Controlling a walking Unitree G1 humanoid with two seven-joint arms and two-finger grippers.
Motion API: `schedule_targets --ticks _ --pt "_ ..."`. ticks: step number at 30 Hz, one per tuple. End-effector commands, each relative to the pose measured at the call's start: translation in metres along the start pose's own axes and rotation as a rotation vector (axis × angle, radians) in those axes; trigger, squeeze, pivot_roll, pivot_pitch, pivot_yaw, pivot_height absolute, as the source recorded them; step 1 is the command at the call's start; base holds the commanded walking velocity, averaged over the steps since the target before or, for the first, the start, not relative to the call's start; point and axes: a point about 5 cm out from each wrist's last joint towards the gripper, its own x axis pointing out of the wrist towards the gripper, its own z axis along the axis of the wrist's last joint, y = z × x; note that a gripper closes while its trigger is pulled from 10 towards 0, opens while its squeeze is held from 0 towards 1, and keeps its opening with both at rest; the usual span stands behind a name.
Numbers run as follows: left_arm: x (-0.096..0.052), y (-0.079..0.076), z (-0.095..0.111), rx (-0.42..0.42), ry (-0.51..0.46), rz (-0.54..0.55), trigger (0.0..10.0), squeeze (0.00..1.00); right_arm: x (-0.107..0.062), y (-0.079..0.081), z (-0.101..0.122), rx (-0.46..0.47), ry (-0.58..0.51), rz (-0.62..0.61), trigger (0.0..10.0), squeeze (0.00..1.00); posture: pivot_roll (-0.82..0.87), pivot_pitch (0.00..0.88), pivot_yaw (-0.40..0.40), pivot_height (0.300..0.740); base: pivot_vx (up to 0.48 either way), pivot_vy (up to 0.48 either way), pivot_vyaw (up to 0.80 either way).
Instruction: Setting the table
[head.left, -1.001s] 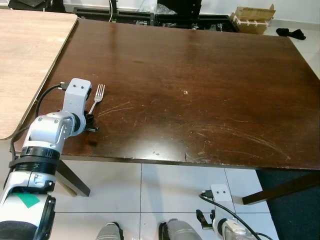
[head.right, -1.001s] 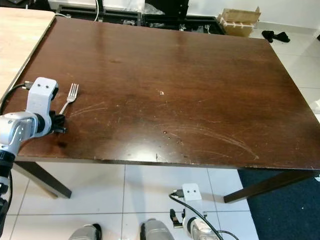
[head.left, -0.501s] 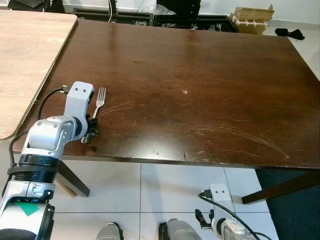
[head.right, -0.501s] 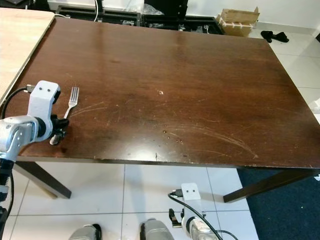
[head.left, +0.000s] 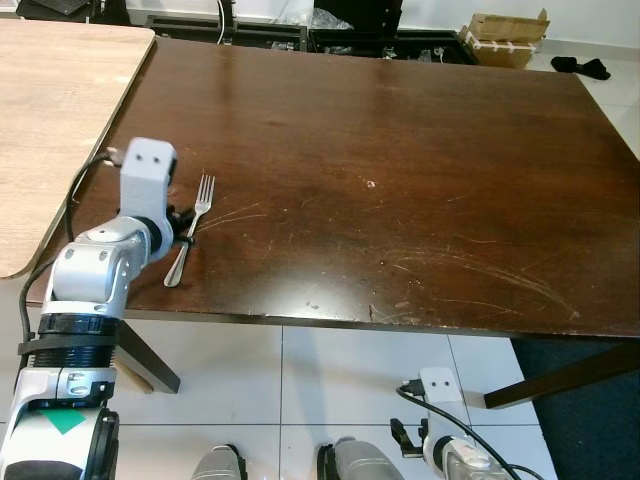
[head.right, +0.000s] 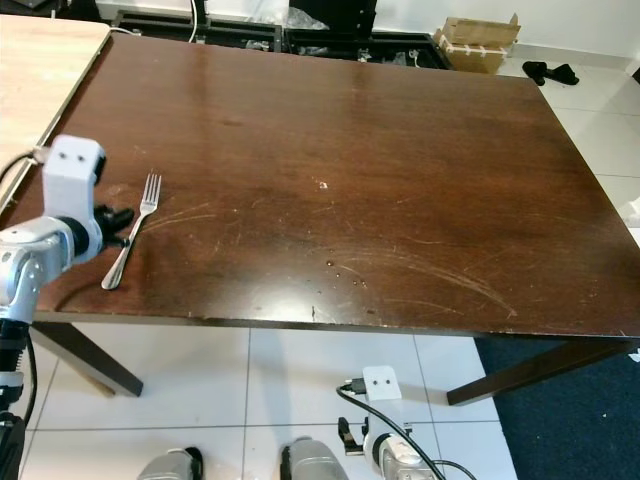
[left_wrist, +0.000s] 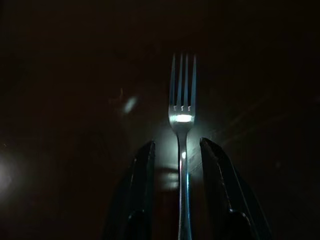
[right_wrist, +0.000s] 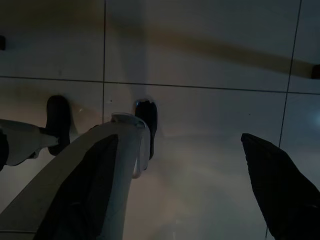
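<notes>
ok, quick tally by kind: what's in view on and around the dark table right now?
Forks: 1, on the dark table near the left pincer
Tables: 2, dark brown and light wood
Cardboard boxes: 1, on the floor beyond the table
Pincers: 2, left and right
Total: 6

Left arm (head.left: 95, 270): silver rounded casing, black joint bands, green diamond marking low down, black cable looped to a white box-shaped wrist camera housing (head.left: 147, 180) bearing two dark screws.
</notes>
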Motion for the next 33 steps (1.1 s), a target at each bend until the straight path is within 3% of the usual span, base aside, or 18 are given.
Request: schedule_targets --ticks 1,4,5,6,7,9,11,14,17,21,28,30,32,33 --pt "-0.006 0.001 0.007 -0.026 -0.071 -0.055 10.0 0.0 -0.002 -0.004 -0.007 0.017 0.022 -0.015 10.0 0.0 0.03 0.092 -0.011 0.74 0.0 0.0 0.0" --pt "-0.017 0.002 0.02 -0.032 -0.202 -0.141 10.0 0.0 -0.002 -0.004 -0.008 0.018 0.023 -0.015 10.0 0.0 0.04 0.093 -0.015 0.74 0.0 0.0 0.0" --pt "-0.017 0.002 0.02 -0.032 -0.202 -0.141 10.0 0.0 -0.002 -0.004 -0.008 0.018 0.023 -0.015 10.0 0.0 0.04 0.093 -0.015 0.74 0.0 0.0 0.0" --pt "-0.037 -0.008 0.028 -0.006 -0.348 -0.346 10.0 0.0 -0.002 -0.004 -0.008 0.016 0.025 -0.013 10.0 0.0 0.04 0.094 -0.017 0.74 0.0 0.0 0.0" --pt "-0.037 -0.008 0.028 -0.006 -0.348 -0.346 10.0 0.0 -0.002 -0.004 -0.008 0.016 0.025 -0.013 10.0 0.0 0.04 0.094 -0.017 0.74 0.0 0.0 0.0" --pt "-0.058 -0.022 0.021 0.026 -0.369 -0.604 10.0 0.0 -0.002 -0.004 -0.009 0.013 0.027 -0.01 10.0 0.0 0.05 0.094 -0.02 0.74 0.0 0.0 0.0" --pt "-0.069 -0.033 0.004 0.071 -0.288 -0.756 10.0 0.0 -0.002 -0.003 -0.009 0.012 0.028 -0.007 10.0 0.0 0.05 0.091 -0.019 0.74 0.0 0.0 0.0" --pt "-0.073 -0.038 -0.004 0.09 -0.255 -0.803 10.0 0.0 -0.002 -0.003 -0.009 0.011 0.027 -0.007 10.0 0.0 0.05 0.091 -0.019 0.74 0.0 0.0 0.0" --pt "-0.085 -0.05 -0.035 0.159 -0.107 -0.951 10.0 0.0 -0.002 -0.002 -0.008 0.011 0.024 -0.005 10.0 0.0 0.04 0.088 -0.018 0.74 0.0 0.0 0.0" --pt "-0.083 -0.048 -0.075 0.271 0.085 -0.96 10.0 0.0 -0.002 -0.003 -0.009 0.008 0.025 -0.004 10.0 0.0 0.04 0.084 -0.02 0.74 0.0 0.0 0.0" --pt "-0.083 -0.045 -0.098 0.307 0.182 -0.962 10.0 0.0 -0.003 -0.004 -0.009 0.005 0.024 -0.005 10.0 0.0 0.04 0.084 -0.018 0.74 0.0 0.0 0.0" --pt "-0.085 -0.047 -0.112 0.335 0.257 -0.987 10.0 0.0 -0.003 -0.004 -0.009 0.003 0.024 -0.005 10.0 0.0 0.04 0.083 -0.019 0.74 0.0 0.0 0.0" --pt "-0.085 -0.047 -0.112 0.335 0.257 -0.987 10.0 0.0 -0.003 -0.004 -0.009 0.003 0.024 -0.005 10.0 0.0 0.04 0.083 -0.019 0.74 0.0 0.0 0.0" --pt "-0.085 -0.05 -0.127 0.373 0.325 -0.984 10.0 0.0 -0.002 -0.004 -0.008 0.001 0.024 -0.004 10.0 0.0 0.04 0.083 -0.019 0.74 0.0 0.0 0.0"
